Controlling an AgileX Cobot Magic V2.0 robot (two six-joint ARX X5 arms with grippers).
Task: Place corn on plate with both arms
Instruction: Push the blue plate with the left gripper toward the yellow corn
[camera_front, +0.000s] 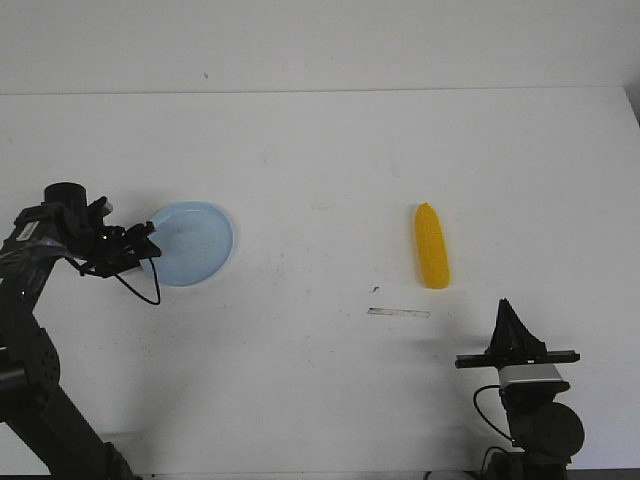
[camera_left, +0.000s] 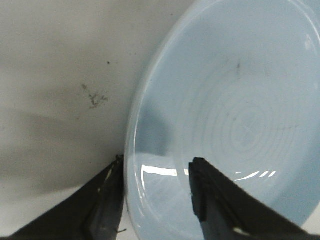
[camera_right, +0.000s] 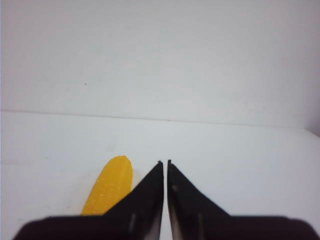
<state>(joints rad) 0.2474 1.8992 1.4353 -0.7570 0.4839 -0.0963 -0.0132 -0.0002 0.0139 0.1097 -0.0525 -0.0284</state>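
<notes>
Front view: the fingers of the left gripper (camera_front: 143, 243), a small black claw on the black jointed left arm (camera_front: 40, 300), are spread and reach the 9 o'clock edge of the round, shallow, pale light-blue plate (camera_front: 195, 240); one fingertip lies over the rim, though how the other stands cannot be made out here. The plate rests flat on the white table (camera_front: 320, 180), at about 9 o'clock from the table's middle, and nothing lies in it. The bright yellow-orange ear of corn (camera_front: 432, 246) lies on the bare table at about 3 o'clock from the middle, well apart from the plate, its long axis running roughly 12 to 6 o'clock. The right gripper (camera_front: 508, 322) stands at about 5 o'clock from the corn, near it but not touching, its black fingers pressed together into one upright point above the silver-grey wrist unit (camera_front: 528, 374). A thin pale strip (camera_front: 398, 313) lies on the table at about 7 o'clock from the corn.

Left wrist view: the left gripper (camera_left: 156, 192) straddles the plate's (camera_left: 235, 100) rim, one black finger (camera_left: 107, 200) outside on the table (camera_left: 60, 75) and the other over the plate's empty bowl.

Right wrist view: the right gripper's (camera_right: 165, 172) fingers meet with only a hairline slit between them and pinch nothing; the corn (camera_right: 110, 185) lies on the table (camera_right: 240, 150) just beside them.
</notes>
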